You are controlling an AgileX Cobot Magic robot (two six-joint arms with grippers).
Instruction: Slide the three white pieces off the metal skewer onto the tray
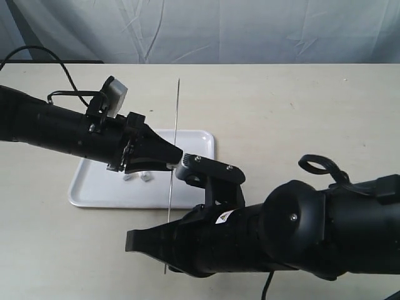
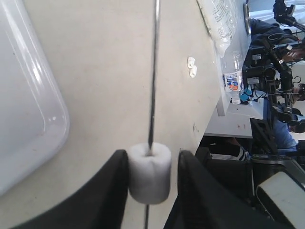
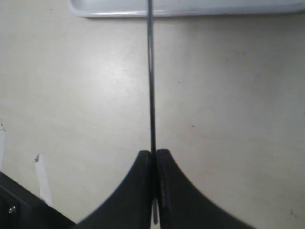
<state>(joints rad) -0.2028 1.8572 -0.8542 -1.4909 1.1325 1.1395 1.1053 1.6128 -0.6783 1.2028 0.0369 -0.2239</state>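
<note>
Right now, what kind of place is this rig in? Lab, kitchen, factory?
Most likely a robotics lab or data-collection room. A wrinkled white backdrop curtain hangs behind the plain beige table, and the left wrist view shows a neighbouring desk with a water bottle, further black rig hardware and a seated person.

Two white pieces lie in the tray, left of the skewer crossing above it.

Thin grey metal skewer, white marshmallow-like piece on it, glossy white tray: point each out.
Thin grey metal skewer (image 3: 150,81): right wrist view, mid-shaft.
White marshmallow-like piece (image 2: 150,176): left wrist view, its side.
Glossy white plastic tray (image 1: 203,139): exterior view, far right corner.
</note>
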